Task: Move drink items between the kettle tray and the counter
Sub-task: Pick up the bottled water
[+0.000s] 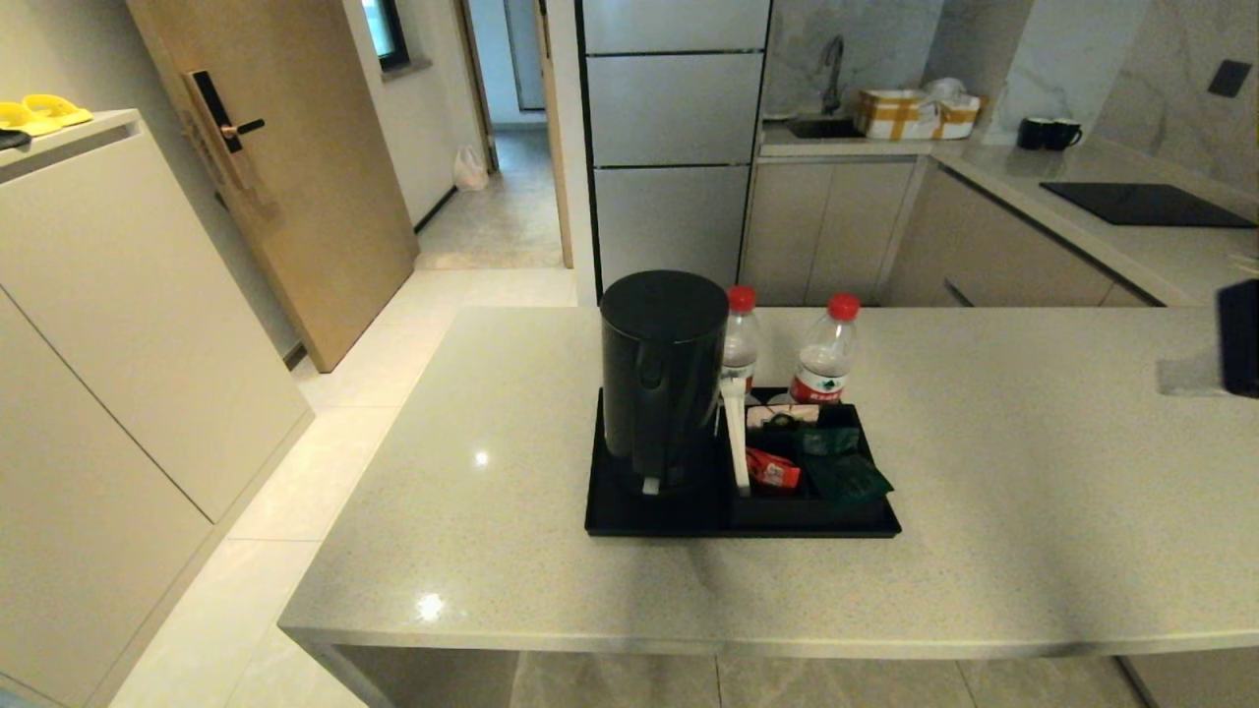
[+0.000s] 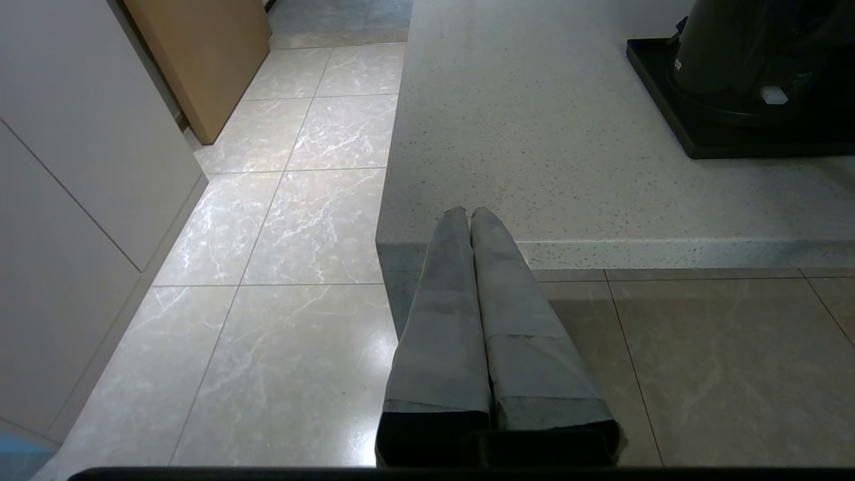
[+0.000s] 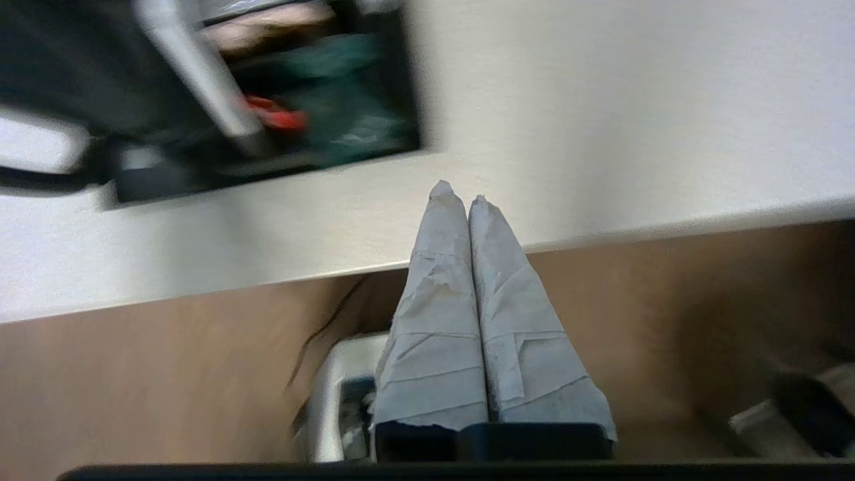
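The tall black kettle point(image 1: 664, 379) stands on its base at the left of the black kettle tray point(image 1: 639, 526). Two red-capped water bottles point(image 1: 740, 339) point(image 1: 824, 354) stand at the tray's back edge. A dark green packet point(image 1: 854, 479) leans in the sachet box point(image 1: 787, 509), beside a red sachet point(image 1: 772, 470). The tray rests mid-counter point(image 1: 984, 551). Only my right arm shows in the head view. My left gripper point(image 2: 467, 212) is shut and empty, low at the counter's front left corner point(image 2: 534, 133), with the kettle point(image 2: 735, 47) far off. My right gripper point(image 3: 461, 194) is shut and empty to the right of the tray, short of the green packet point(image 3: 340, 100).
My right gripper moves above the counter's right side. Behind are the L-shaped worktop with cooktop point(image 1: 1141, 202), a sink and two mugs point(image 1: 1048, 133). Tiled floor point(image 2: 280, 234) and cabinets lie to the left. A white upright strip point(image 1: 733, 433) stands beside the kettle.
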